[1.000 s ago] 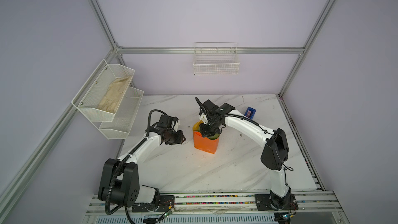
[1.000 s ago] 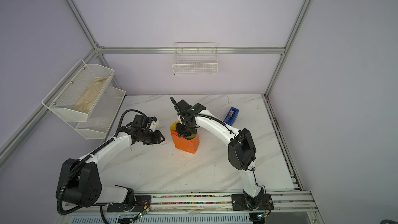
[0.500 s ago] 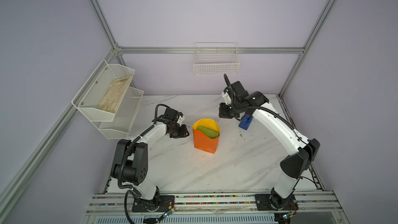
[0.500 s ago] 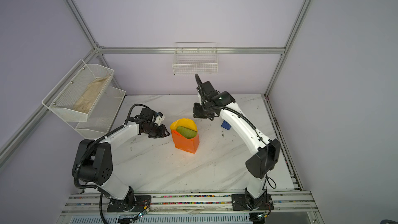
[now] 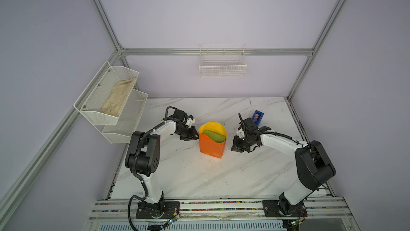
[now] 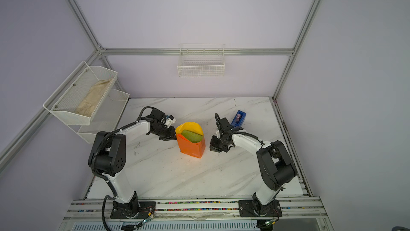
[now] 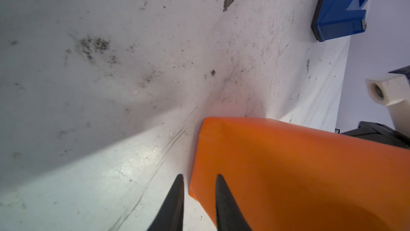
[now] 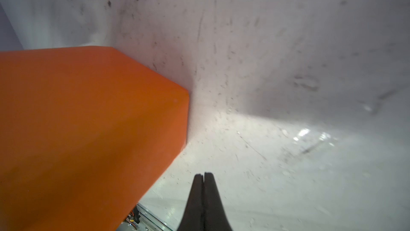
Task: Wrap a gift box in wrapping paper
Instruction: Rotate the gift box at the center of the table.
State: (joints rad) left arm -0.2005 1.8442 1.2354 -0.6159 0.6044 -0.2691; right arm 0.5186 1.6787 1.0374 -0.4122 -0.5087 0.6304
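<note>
The wrapping paper stands mid-table as an orange sleeve, yellow inside, open at the top. The olive-green gift box shows inside that opening. My left gripper is at the paper's left side. In the left wrist view it is open a little, and the lower corner of the paper shows beyond the fingers. My right gripper is shut and empty, low beside the right side of the paper, not touching it.
A blue tape dispenser sits behind the right arm. A white wire shelf holding a beige cloth hangs at the left. A wire basket hangs on the back wall. The marble table ends at a rail in front.
The right gripper left the box top, swung back toward the dispenser, then came down beside the paper's right side. The left gripper moved right to the paper's edge and narrowed.
</note>
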